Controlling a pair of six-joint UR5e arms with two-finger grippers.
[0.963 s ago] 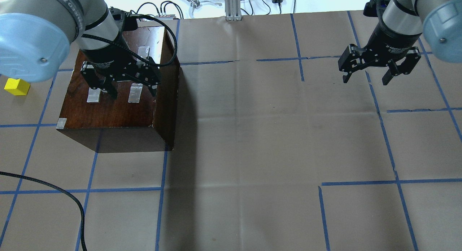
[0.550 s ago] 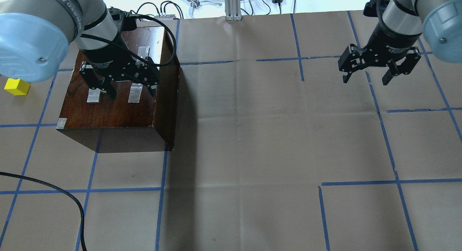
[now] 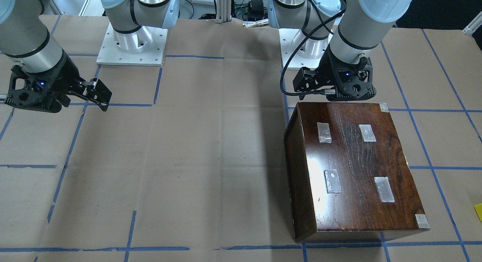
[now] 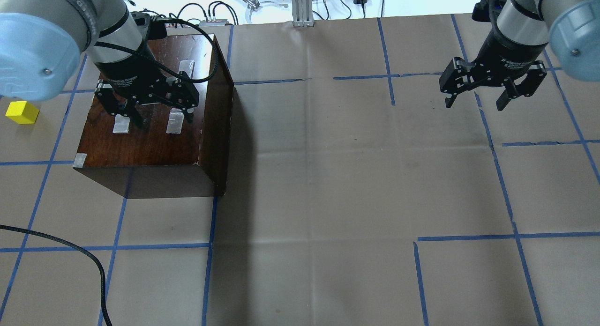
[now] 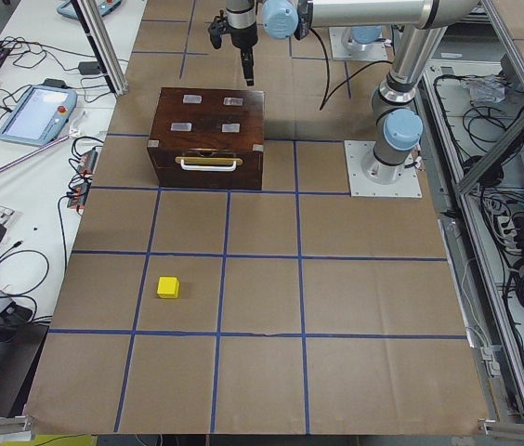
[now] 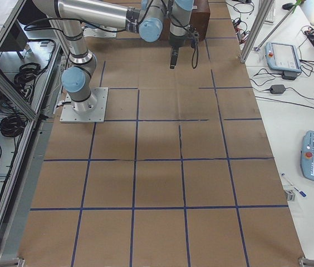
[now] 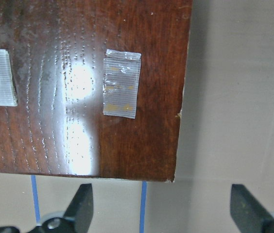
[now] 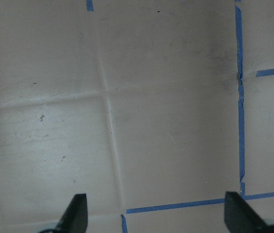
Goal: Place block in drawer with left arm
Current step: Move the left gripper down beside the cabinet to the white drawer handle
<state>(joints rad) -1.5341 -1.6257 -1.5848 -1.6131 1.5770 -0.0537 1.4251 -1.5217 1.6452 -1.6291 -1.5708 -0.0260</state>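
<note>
- The block (image 4: 21,113) sits on the brown paper at the far left, well apart from the box. It has not shifted over the last second, and nothing touches it.
- The left gripper (image 4: 164,121) hangs above the top of the box with its fingers spread wide and nothing between them. Over the last second it has slid a little toward the block's side, and the big blue elbow cap has moved with it. The wrist view looks down past the two parted fingertips at the box's top edge and the paper beyond it.
- The box (image 4: 150,143) has not moved, and its tape patches (image 4: 121,125) lie flat on the lid. The drawer (image 5: 208,177) is pushed fully in, its front flush and its pale handle facing the block, as the exterior left view shows.
- The sideways drift probably means the arm is leaving the lid for the drawer face or the block. Either suits the task, since the drawer must be opened before the block can go in. Neither step has been started yet.
- The right gripper (image 4: 475,104) hangs over bare paper at the far right with its fingers parted and empty. It is in the same spot as a second ago, so it appears to take no part.
</note>
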